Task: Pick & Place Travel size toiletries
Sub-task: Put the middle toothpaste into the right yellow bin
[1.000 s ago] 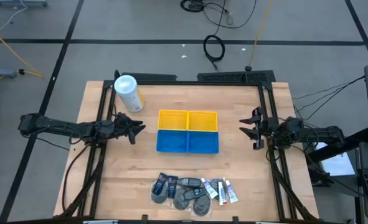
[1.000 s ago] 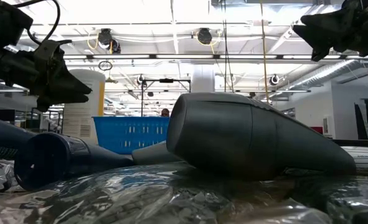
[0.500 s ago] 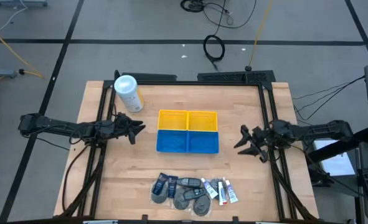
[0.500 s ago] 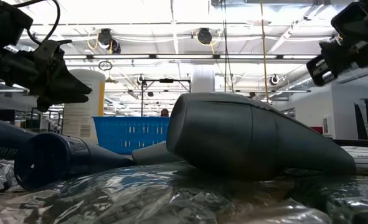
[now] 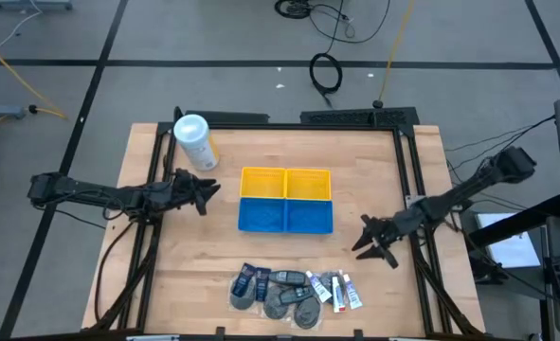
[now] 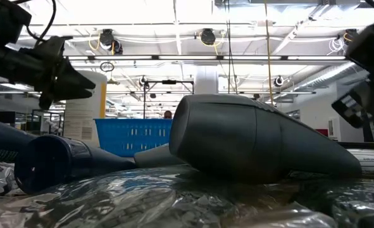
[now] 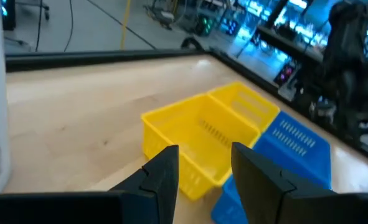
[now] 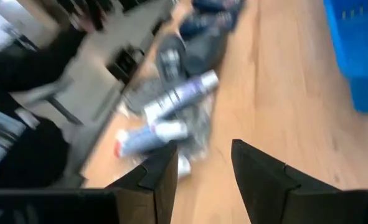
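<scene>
Your right gripper (image 5: 371,244), jaws apart and empty, sits lower right of the blue tray (image 5: 285,216), angled toward the toiletries (image 5: 297,288) heaped bottom centre, presumably to reach them. Left gripper (image 5: 202,193), also apart, waits centre-left.

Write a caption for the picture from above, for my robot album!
Right claw reaches toward the toiletries pile while left claw waits beside the yellow and blue trays.

I'm seeing a wooden table (image 5: 374,170) with yellow tray (image 5: 285,183), blue tray (image 5: 285,216), white canister (image 5: 194,142), toiletries pile (image 5: 297,288).
</scene>
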